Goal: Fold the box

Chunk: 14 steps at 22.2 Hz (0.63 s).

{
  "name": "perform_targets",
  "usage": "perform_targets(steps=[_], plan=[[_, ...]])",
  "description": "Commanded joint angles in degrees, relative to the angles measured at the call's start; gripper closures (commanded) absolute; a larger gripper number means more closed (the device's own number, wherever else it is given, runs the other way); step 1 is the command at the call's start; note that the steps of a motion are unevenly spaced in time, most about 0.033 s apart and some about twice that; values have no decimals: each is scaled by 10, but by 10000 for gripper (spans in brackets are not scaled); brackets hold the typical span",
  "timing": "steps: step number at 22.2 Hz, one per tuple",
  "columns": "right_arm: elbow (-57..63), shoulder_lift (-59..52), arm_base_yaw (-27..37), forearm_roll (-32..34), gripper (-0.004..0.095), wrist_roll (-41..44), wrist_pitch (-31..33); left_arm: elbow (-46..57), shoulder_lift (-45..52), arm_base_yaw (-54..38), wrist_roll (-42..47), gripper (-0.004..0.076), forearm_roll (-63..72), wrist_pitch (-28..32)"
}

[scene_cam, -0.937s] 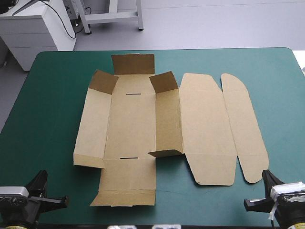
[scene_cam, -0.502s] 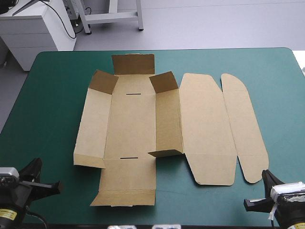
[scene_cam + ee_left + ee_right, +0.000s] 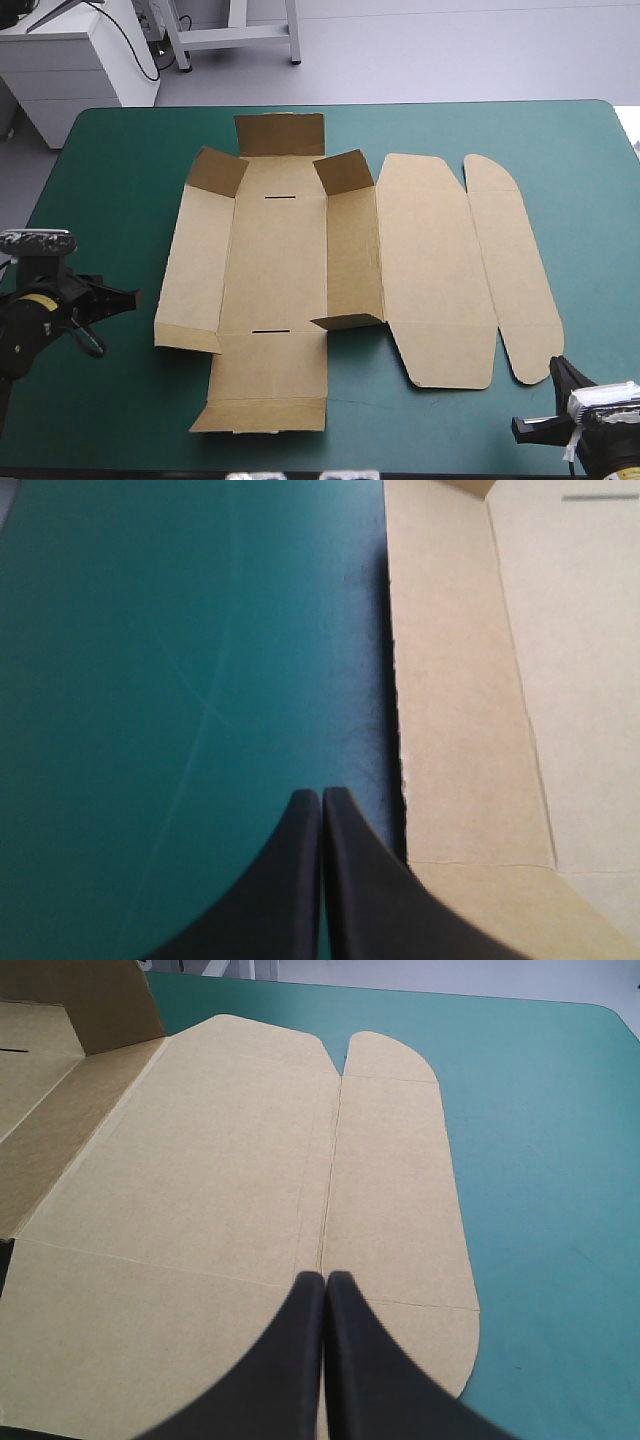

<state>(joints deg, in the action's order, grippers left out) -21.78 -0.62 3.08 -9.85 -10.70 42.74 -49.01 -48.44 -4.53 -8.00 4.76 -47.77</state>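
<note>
Box (image 3: 280, 260) mid-frame on counter (image 3: 560, 150), mostly flat, few flaps up. L jaws pressed together, mid-left, just beside box's left panel. R jaws same, lower right. Step: approach. Next, prob.: get under left edge, raise wall.

Lab: white cabinet (image 3: 70, 75), metal frame (image 3: 240, 36)

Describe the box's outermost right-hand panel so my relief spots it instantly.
The brown box sheet lies across the teal-green table. Go to its right edge: the last panel is a narrow flat strip. Unlike the wider lid panel beside it, its ends are rounded.
</note>
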Motion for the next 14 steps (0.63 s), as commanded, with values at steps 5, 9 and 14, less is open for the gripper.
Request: perform_targets(steps=[5,9,14], plan=[[-18,8,-1,-5,922,-4,-43,-65,-162,-12,-36,706,34,-10],[-18,8,-1,-5,922,-4,-43,-132,-270,-107,-200,707,259,-118],[-18,8,-1,-5,922,-4,-43,-214,-385,-178,-226,710,330,-256]])
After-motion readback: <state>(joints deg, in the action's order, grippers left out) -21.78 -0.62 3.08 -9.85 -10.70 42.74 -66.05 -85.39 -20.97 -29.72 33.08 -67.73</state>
